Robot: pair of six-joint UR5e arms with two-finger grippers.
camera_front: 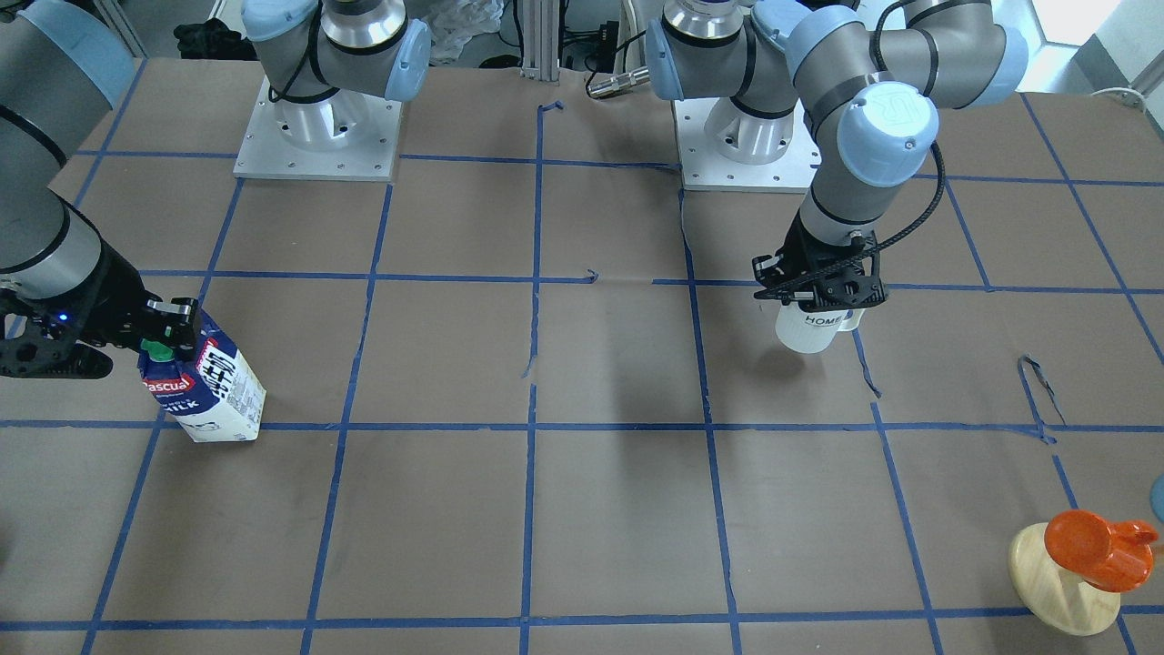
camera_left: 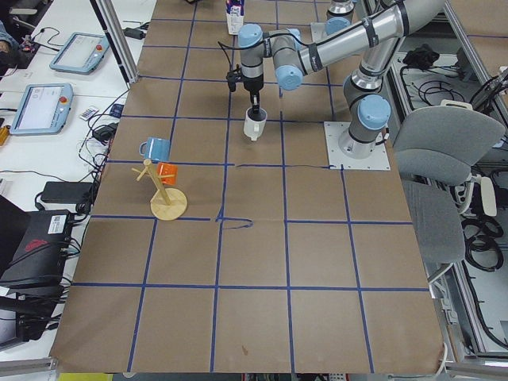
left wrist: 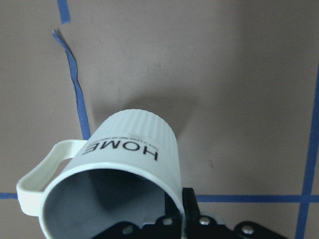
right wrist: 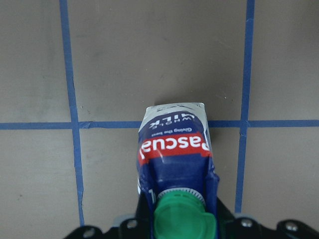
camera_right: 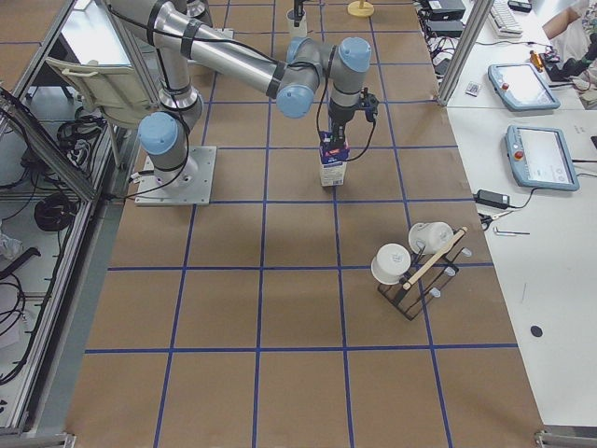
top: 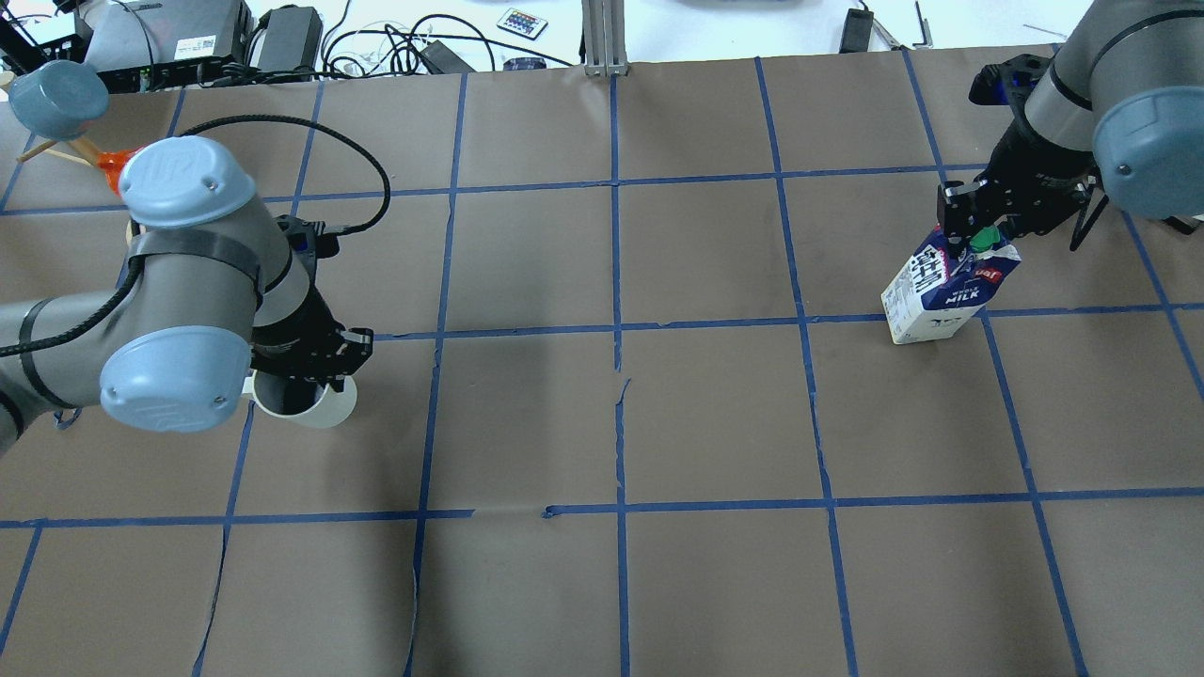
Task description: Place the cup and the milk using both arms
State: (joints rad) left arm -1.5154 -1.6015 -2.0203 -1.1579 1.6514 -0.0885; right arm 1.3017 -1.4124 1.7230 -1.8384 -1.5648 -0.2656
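The white ribbed cup (camera_front: 807, 329) marked "HOME" hangs from my left gripper (camera_front: 818, 293), which is shut on its rim, one finger inside and one outside. It shows tilted in the left wrist view (left wrist: 124, 164), handle to the left, just above the brown table. From overhead the cup (top: 315, 402) is at mid-left. My right gripper (top: 974, 235) is shut on the gabled top of the milk (top: 945, 293), by its green cap (right wrist: 184, 219). The blue-and-white carton (camera_front: 207, 387) stands upright, its base at a blue tape line near the table's right end.
A wooden mug stand (camera_front: 1064, 582) with an orange cup (camera_front: 1096, 546) and a blue cup (camera_left: 155, 148) stands at the table's left end. A rack with white cups (camera_right: 415, 266) sits beyond the milk. The arm bases (camera_front: 318, 136) are at the robot's edge. Blue tape grids the table.
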